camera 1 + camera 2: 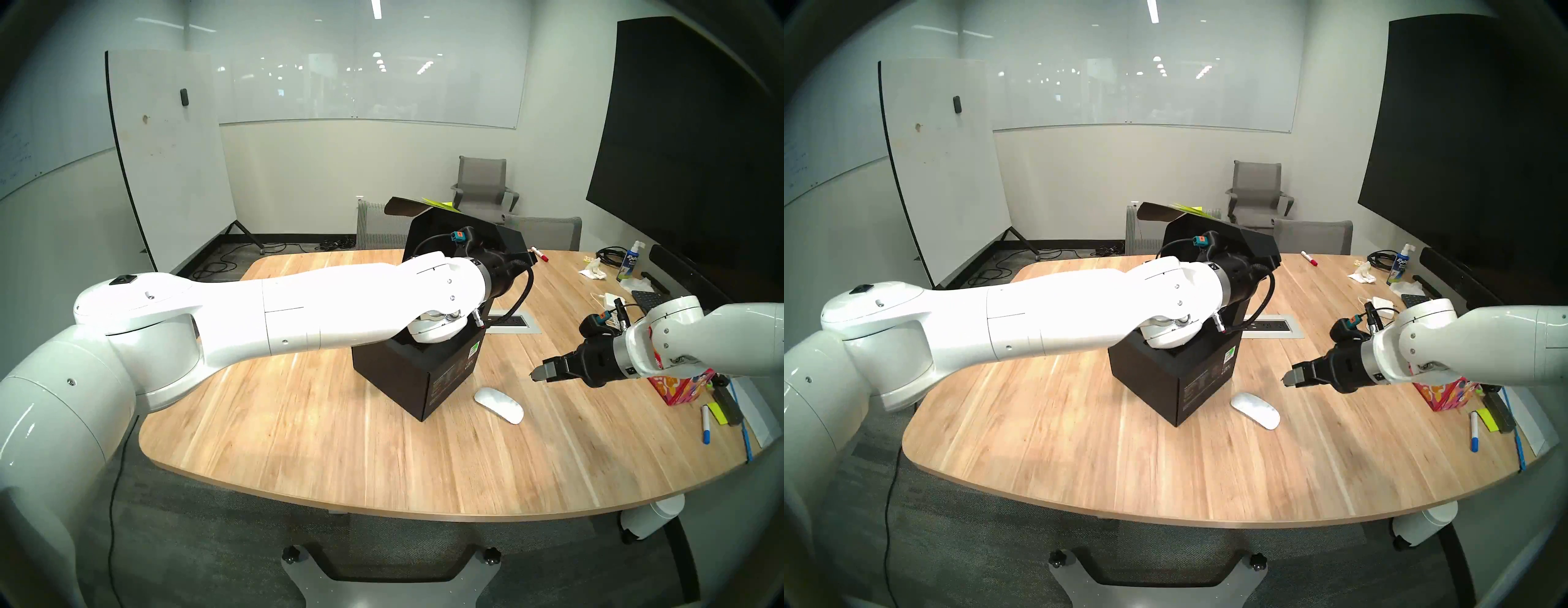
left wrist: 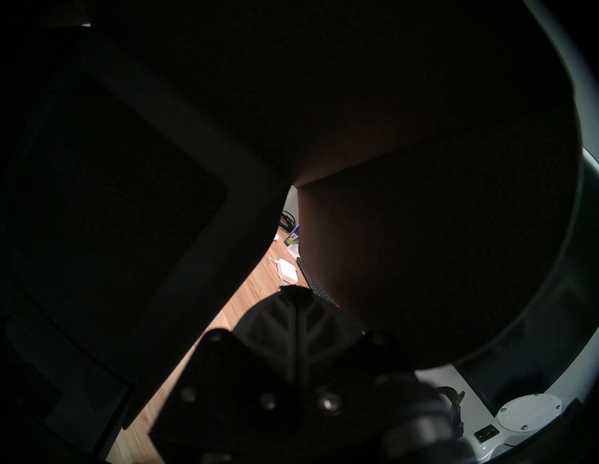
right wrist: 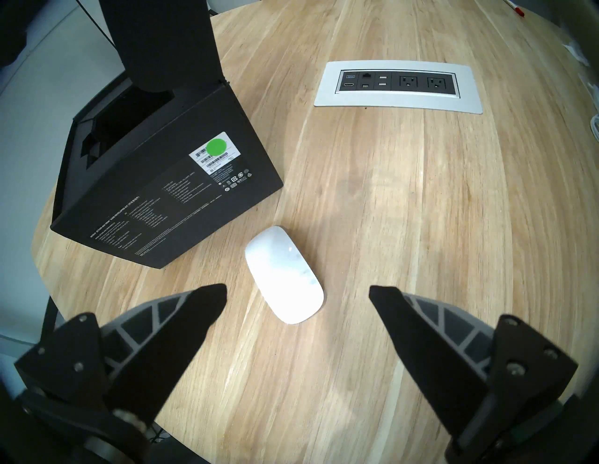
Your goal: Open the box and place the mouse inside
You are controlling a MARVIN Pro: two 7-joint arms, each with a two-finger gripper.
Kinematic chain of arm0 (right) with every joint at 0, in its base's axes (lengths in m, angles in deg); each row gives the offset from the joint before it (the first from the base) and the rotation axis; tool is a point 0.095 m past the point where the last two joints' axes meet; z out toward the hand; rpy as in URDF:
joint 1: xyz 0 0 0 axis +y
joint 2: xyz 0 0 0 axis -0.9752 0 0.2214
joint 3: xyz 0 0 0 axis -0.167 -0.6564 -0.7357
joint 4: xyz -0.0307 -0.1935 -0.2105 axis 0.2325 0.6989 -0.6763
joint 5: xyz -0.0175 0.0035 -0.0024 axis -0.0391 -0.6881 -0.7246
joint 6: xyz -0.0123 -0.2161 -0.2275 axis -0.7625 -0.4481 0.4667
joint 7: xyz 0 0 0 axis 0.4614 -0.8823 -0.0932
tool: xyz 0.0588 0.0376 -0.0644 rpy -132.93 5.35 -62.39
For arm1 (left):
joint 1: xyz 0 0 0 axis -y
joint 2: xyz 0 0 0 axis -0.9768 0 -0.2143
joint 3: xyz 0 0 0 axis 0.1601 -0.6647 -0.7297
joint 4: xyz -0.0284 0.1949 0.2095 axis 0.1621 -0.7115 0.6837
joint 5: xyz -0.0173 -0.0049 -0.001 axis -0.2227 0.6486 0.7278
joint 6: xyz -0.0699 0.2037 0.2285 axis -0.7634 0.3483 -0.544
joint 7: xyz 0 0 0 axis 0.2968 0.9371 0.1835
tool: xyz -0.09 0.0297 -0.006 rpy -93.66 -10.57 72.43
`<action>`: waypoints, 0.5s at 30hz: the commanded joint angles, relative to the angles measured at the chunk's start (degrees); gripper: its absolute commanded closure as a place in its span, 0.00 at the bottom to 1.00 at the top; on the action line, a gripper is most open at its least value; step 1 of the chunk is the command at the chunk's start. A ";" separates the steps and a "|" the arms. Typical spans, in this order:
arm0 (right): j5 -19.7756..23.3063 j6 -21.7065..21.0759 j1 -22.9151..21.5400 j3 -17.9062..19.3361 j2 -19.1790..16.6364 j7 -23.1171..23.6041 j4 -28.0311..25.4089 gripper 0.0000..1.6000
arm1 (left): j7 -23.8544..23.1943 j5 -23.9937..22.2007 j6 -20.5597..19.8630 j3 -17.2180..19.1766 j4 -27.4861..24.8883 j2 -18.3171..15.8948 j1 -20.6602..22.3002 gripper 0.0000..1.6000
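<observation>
While open, right pincer (image 3: 298,293) hovers just short of mouse (image 3: 284,274).

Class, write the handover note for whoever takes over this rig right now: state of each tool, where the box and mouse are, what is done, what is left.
Left tool: shut, up against the raised lid of the box; whether it pinches the lid cannot be seen.
Right tool: open, empty, hovering just short of the mouse without touching it.
Box: on the table, lid swung up, black insert exposed.
Mouse: flat on the table beside the box's labelled side, apart from it.
Done: box opened.
Left: grasp the mouse with the right tool, lift it over the box wall, set it in the insert.
</observation>
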 commanded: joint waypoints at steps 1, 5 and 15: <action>-0.10 0.06 -0.75 0.44 0.10 -0.08 -0.09 0.00 | -0.03 -0.20 -0.41 1.55 3.31 4.78 2.07 1.00; -0.11 0.06 -0.77 0.44 0.09 -0.09 -0.10 0.00 | -0.08 -0.31 -0.97 1.28 5.46 6.24 2.20 1.00; -0.12 0.05 -0.82 0.41 0.06 -0.12 -0.14 0.00 | -1.25 -0.06 -2.03 0.57 9.95 8.24 1.67 1.00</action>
